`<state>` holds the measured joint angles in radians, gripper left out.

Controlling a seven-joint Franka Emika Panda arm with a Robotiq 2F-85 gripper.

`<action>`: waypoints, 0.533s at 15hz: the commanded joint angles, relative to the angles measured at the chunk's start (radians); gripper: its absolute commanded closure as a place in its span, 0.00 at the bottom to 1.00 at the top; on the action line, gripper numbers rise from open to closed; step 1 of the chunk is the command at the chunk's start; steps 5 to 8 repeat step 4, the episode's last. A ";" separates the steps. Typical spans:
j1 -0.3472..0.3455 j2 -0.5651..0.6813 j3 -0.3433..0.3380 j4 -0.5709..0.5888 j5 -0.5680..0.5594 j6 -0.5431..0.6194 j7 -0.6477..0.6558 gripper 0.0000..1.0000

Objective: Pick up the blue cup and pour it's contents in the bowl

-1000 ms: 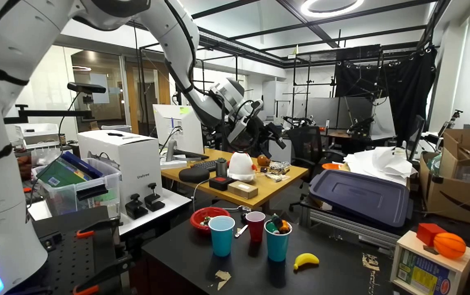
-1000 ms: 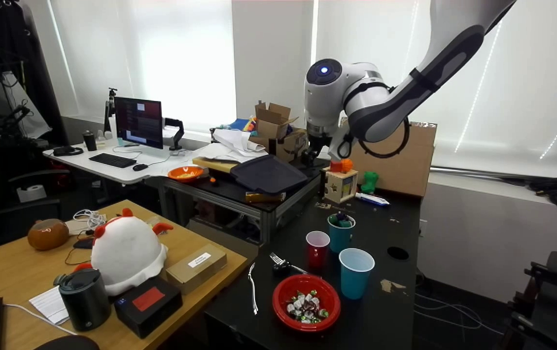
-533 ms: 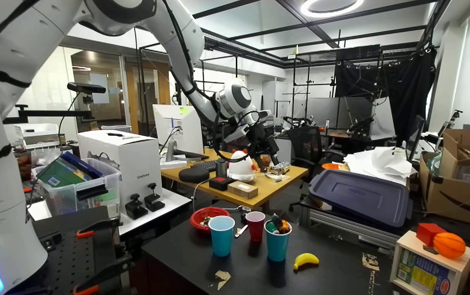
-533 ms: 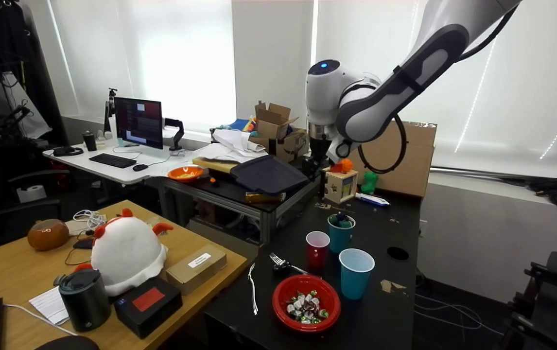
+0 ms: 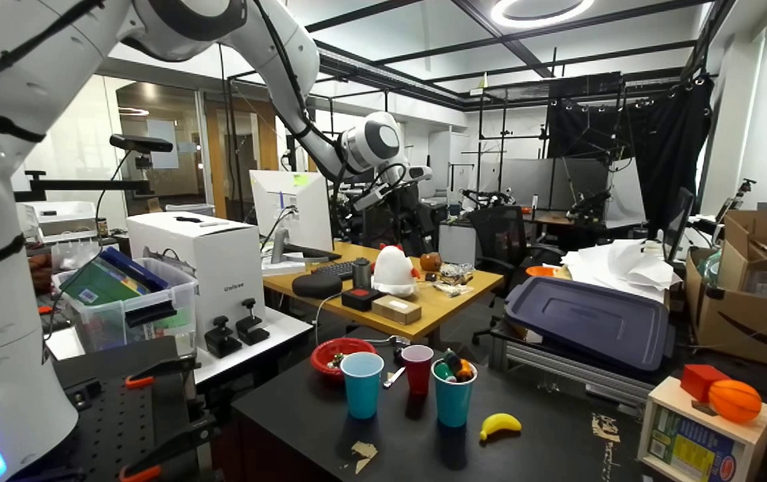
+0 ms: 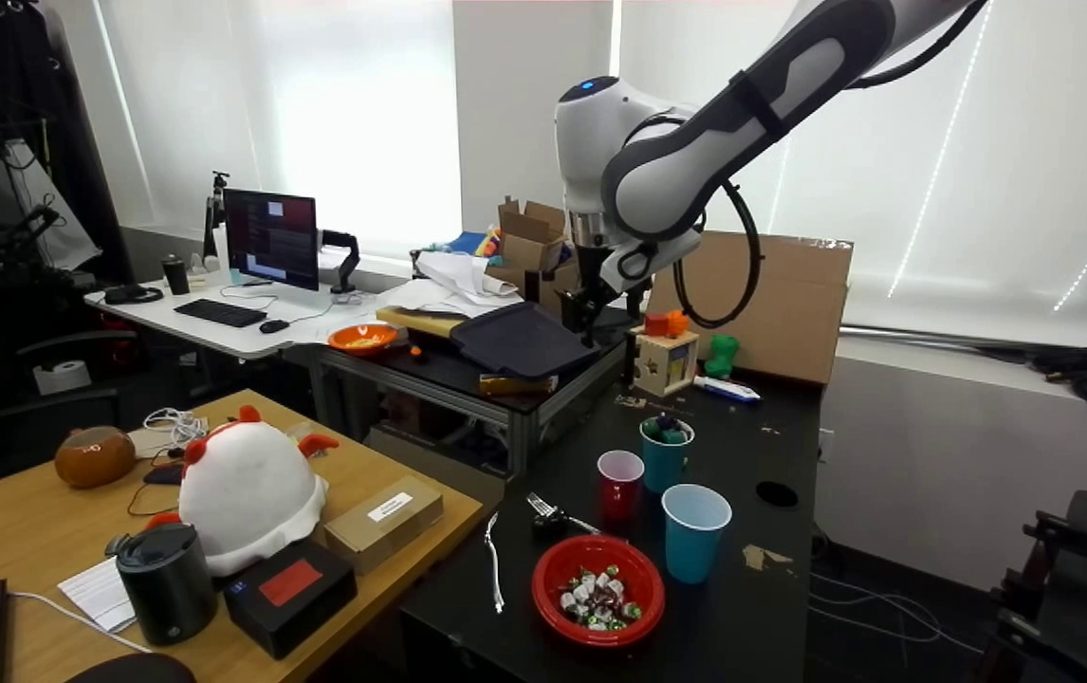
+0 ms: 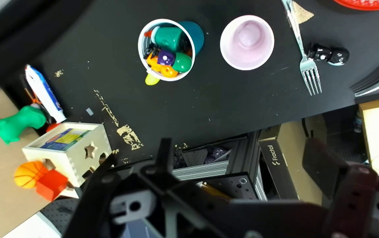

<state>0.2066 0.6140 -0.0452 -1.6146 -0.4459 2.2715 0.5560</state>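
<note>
The blue cup [image 5: 362,387], a teal tumbler, stands upright on the black table [image 5: 303,418]; it also shows in an exterior view [image 6: 692,541]. Toys show above its rim, and it is in the wrist view. The wide red bowl [image 6: 543,607] stands near it and holds several small wrapped pieces; it also shows in an exterior view [image 5: 320,361]. Only its edge [image 7: 371,4] shows in the wrist view. My gripper [image 7: 244,158] is open, its fingers wide apart with nothing between them. It hangs high, away from the blue cup and bowl [image 6: 584,318].
A lighter turquoise cup [image 5: 452,405] and a small red cup [image 5: 417,375] stand close by. A banana [image 5: 499,424], a fork [image 7: 297,36] and a wooden shape box [image 6: 665,365] share the table. A dark lid [image 5: 587,321] lies beyond.
My wrist has risen and moved left in both exterior views, and the gripper has turned to point more downward. The cups and bowl have not moved.
</note>
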 commanded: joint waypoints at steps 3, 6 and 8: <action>0.021 0.008 -0.032 0.000 0.020 0.004 -0.012 0.00; 0.020 0.009 -0.033 0.000 0.020 0.005 -0.012 0.00; 0.020 0.009 -0.033 0.000 0.020 0.005 -0.012 0.00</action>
